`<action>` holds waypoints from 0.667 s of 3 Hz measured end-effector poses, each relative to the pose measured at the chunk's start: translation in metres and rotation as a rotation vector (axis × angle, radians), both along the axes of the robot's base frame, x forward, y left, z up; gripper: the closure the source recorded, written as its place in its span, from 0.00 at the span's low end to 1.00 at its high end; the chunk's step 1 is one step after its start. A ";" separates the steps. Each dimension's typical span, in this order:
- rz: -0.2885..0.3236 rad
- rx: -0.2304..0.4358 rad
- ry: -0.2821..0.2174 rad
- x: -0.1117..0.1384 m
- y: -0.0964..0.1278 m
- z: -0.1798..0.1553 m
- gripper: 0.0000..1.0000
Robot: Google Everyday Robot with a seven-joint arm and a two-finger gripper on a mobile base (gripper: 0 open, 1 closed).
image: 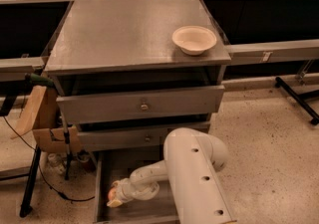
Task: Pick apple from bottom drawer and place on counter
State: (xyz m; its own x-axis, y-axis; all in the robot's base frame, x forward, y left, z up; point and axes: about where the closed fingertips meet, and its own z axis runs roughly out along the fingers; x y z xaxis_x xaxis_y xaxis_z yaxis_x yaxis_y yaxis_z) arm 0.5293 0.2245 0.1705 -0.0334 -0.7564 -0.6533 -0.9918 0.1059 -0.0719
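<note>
The bottom drawer [149, 208] is pulled open below the two upper drawers. My gripper [117, 196] is down inside it at its left side, on the end of my white arm [194, 178]. The apple [111, 197] shows as a small reddish-orange patch right at the gripper's tip, close to the drawer's left wall; most of it is hidden by the gripper. The counter [124, 29] is the flat grey cabinet top, well above the gripper.
A cream bowl [194, 39] stands on the counter's right front part. The two upper drawers [142, 103] with brass knobs overhang the bottom drawer. A cardboard box and stand [42, 118] are left of the cabinet. Dark benches flank both sides.
</note>
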 end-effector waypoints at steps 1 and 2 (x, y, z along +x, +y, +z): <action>-0.009 -0.022 -0.040 0.011 -0.036 0.057 1.00; 0.025 -0.070 -0.024 -0.001 -0.065 0.110 1.00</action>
State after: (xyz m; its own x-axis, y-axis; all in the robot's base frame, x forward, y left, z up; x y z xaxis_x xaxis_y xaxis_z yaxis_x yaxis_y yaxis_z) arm 0.5280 0.1597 0.2808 0.0014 -0.8007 -0.5990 -0.9919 0.0749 -0.1025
